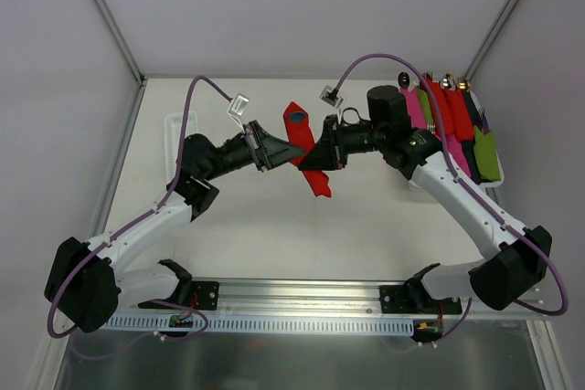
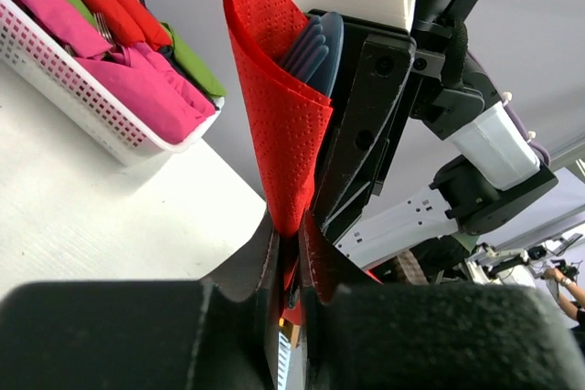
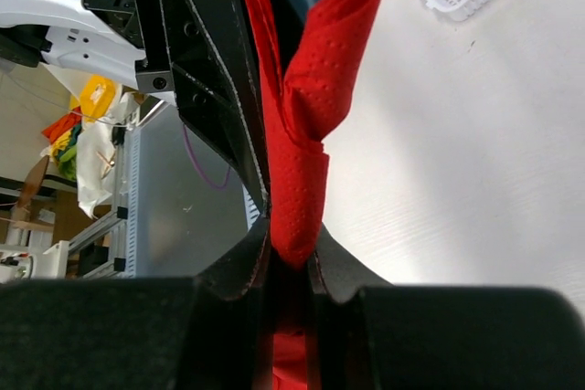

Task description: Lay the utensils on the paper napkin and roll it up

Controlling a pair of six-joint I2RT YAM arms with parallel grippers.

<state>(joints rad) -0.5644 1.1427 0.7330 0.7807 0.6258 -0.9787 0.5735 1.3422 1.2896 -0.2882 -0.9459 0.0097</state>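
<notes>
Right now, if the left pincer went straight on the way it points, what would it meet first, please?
The left pincer is shut on the paper napkin; pushing on, it would probably hit the right pincer, which clamps the same roll from the opposite side.

A white table [image 1: 274,235] sits evenly lit inside plain pale walls [image 1: 302,6] joined at the far corners by slanting metal posts [image 1: 105,14], with a silver rail [image 1: 302,291] along its near edge and cluttered shelves [image 3: 55,134] past that edge.
</notes>
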